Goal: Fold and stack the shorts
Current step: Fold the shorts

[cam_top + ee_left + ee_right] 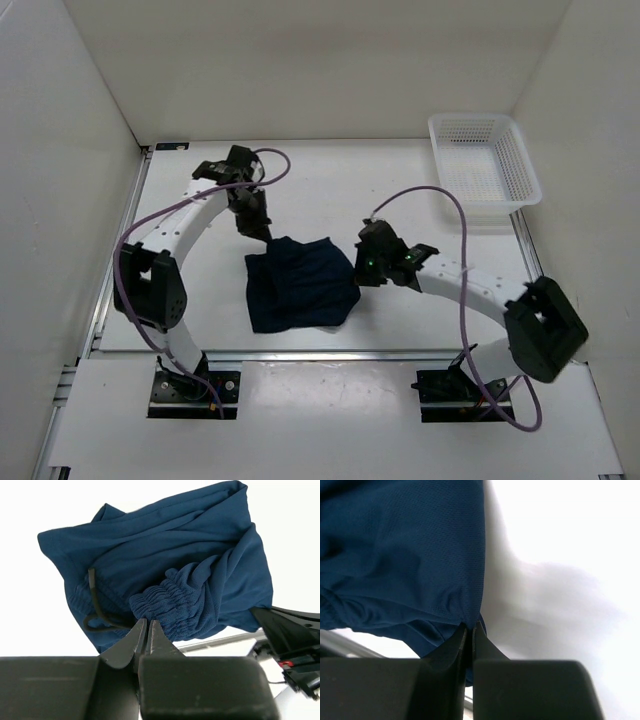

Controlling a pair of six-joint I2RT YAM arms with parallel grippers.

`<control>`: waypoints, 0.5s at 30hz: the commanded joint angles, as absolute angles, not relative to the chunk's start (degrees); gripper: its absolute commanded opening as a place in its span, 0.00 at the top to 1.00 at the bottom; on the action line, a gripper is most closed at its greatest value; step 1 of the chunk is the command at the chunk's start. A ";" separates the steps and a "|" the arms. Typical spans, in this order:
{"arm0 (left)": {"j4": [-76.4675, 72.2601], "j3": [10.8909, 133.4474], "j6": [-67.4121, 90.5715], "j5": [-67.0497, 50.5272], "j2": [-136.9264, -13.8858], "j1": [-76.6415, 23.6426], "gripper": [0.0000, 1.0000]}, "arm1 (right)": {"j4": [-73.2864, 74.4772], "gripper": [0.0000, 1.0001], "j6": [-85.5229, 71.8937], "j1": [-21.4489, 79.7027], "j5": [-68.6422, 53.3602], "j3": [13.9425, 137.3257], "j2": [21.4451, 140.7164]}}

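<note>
The dark navy shorts (300, 285) lie bunched in the middle of the table, partly folded over. My left gripper (262, 230) is at their far left corner. In the left wrist view its jaws (146, 623) are shut at the gathered elastic waistband (175, 600), which puckers toward the tips, and the dark drawstring (95, 605) loops to the left. My right gripper (362, 268) is at the shorts' right edge. In the right wrist view its jaws (470, 627) are shut on a pinch of the navy fabric (405, 555).
A white mesh basket (485, 165) stands at the far right corner, apart from the shorts. White walls enclose the table on three sides. The right arm's gripper body (292, 640) shows at the right edge of the left wrist view.
</note>
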State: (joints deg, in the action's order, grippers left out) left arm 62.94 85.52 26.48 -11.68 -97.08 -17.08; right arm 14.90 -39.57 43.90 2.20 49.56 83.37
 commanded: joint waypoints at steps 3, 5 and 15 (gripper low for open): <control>63.98 94.04 28.56 -15.81 -98.26 -22.76 0.90 | 26.97 1.00 -43.07 43.59 13.97 44.57 70.77; 66.44 94.66 28.56 -15.82 -98.26 -22.76 0.90 | 28.91 1.00 -43.07 43.59 15.29 44.04 66.98; 66.63 87.99 26.19 -14.77 -94.65 -18.98 0.90 | 32.17 0.35 -43.07 43.59 15.29 44.56 64.42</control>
State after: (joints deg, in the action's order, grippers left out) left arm 67.46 90.24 27.27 -15.05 -96.05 -19.88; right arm 30.79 -43.11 43.88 13.65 44.16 64.95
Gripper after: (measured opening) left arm 0.126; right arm 0.636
